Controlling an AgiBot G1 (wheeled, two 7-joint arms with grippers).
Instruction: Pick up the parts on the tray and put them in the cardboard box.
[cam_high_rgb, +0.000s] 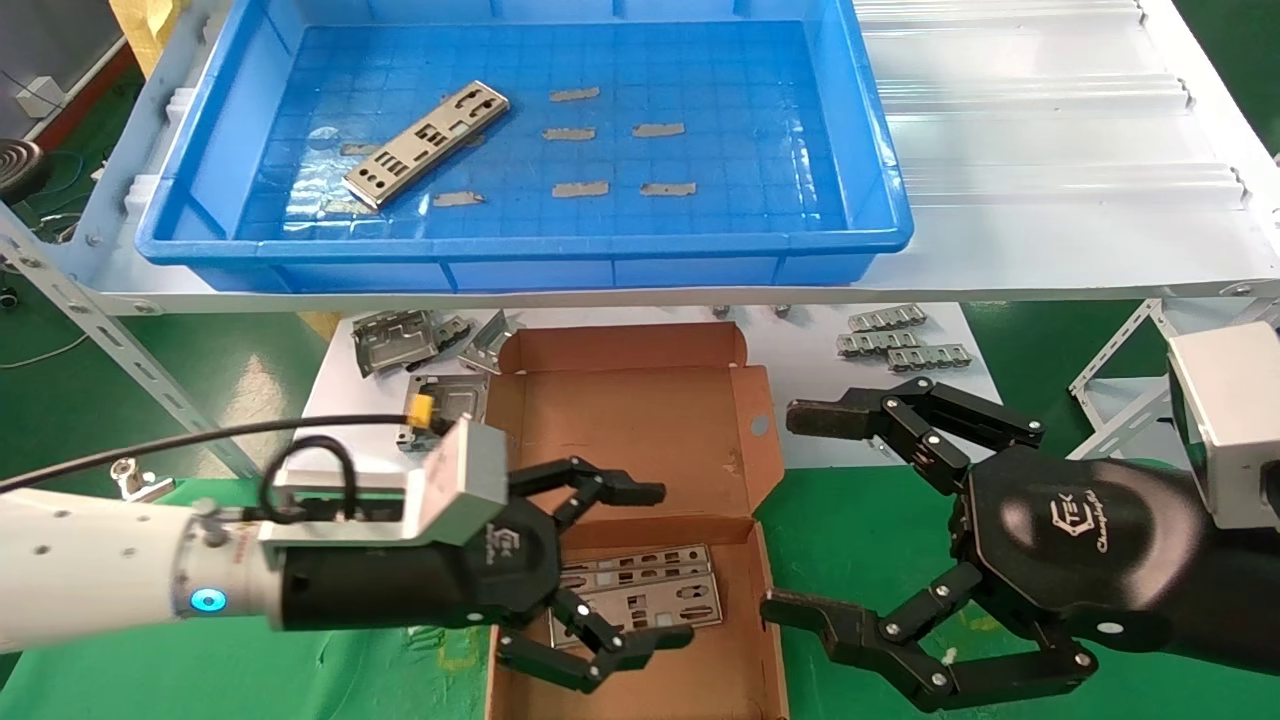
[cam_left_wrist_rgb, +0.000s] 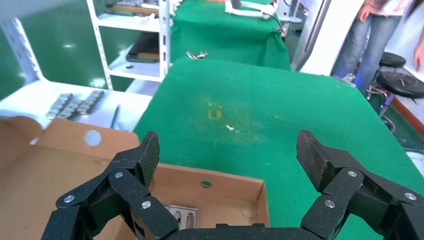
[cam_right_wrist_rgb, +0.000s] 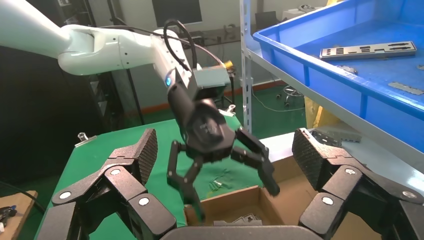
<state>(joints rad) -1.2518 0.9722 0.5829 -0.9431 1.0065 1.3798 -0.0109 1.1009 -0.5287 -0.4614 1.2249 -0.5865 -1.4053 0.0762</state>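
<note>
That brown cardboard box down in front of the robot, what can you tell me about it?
The cardboard box is a small mailer of brown corrugated board, lying open on the green table below the shelf with the blue tray. Its hinged lid is folded back flat toward the shelf, side tabs out. Inside, at the far end, lie a few thin silver-grey metal plates punched with holes, stacked flat. The left pincer hangs open over them, empty. The right pincer, also open, sits just beside the box's right wall.

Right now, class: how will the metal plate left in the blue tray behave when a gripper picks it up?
The plate looks thin and punched with holes, so probably light and fairly stiff. It lies flat on the tray floor, so getting under an edge may be awkward. Its bare metal could slip.
</note>
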